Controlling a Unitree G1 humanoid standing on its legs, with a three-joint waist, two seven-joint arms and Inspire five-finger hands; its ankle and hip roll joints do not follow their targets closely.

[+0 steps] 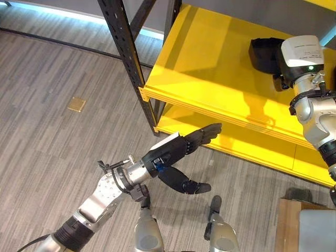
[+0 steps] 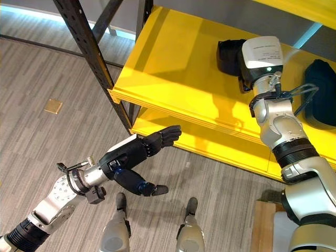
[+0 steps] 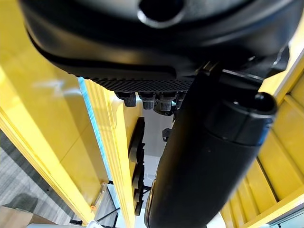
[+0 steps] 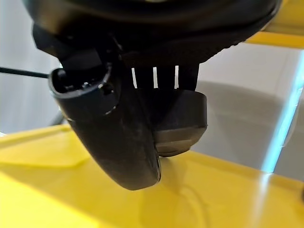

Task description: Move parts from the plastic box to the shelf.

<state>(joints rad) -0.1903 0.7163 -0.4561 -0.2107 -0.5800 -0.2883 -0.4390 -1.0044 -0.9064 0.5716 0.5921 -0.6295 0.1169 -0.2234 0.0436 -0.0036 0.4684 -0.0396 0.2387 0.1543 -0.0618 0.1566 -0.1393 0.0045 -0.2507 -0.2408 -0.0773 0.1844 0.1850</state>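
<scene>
Reaching my right hand over the yellow shelf, I keep its fingers clenched round a dark part so it comes down on the board, while my left hand hangs released below.

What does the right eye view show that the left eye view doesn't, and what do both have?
The right eye view alone shows a second black part lying on the yellow shelf, beyond the right arm. The left eye view alone shows more of the grey box on the wooden surface at its lower right. Both show the right hand holding a black part over the shelf, the open left hand empty above the floor, and the small tan square on the floor.
</scene>
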